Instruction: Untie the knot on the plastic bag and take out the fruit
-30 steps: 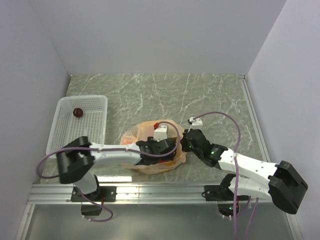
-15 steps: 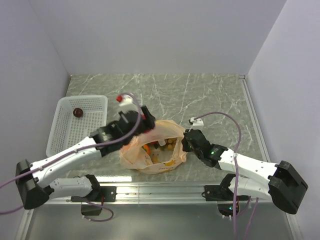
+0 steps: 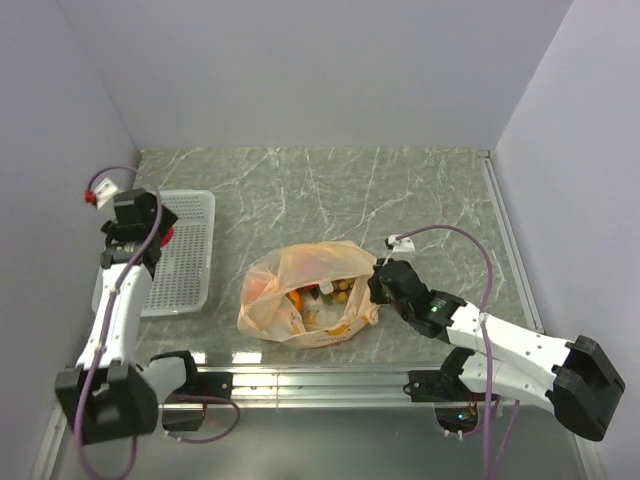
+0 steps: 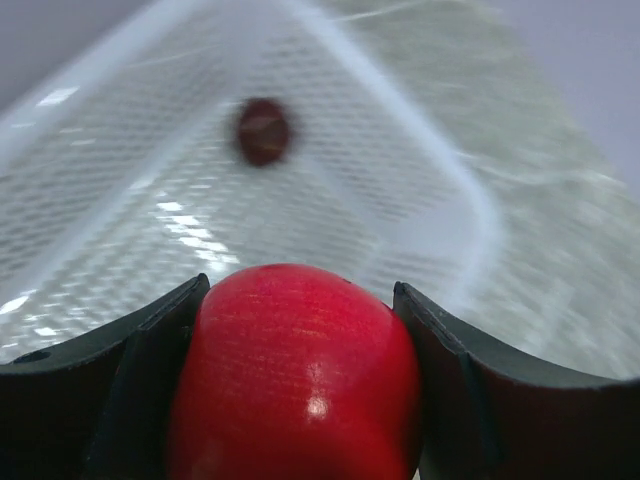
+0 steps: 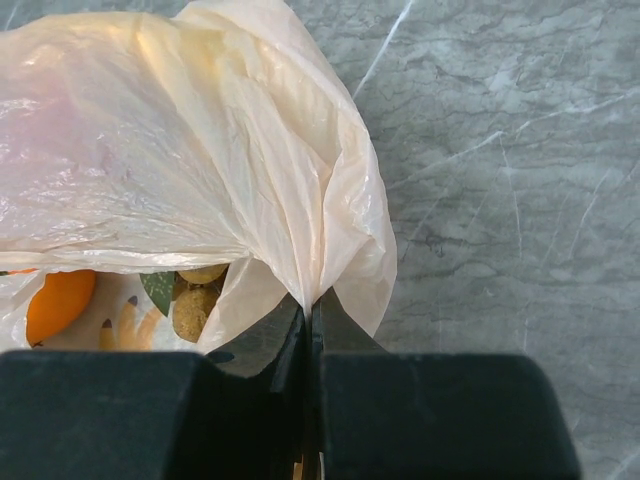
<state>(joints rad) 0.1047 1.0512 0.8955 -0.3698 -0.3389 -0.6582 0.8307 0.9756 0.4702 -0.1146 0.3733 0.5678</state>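
Nothing legible on any surface (the printed marks on the plastic bag (image 5: 200, 150) form no readable letters).

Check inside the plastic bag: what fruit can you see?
In the plastic bag, through its open mouth: an orange and a tan cluster. Its film covers the rest; more fruit may be hidden.

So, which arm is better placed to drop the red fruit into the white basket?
Left: the left fingers hold the red fruit over the white basket. The right fingers are pinching the plastic bag.
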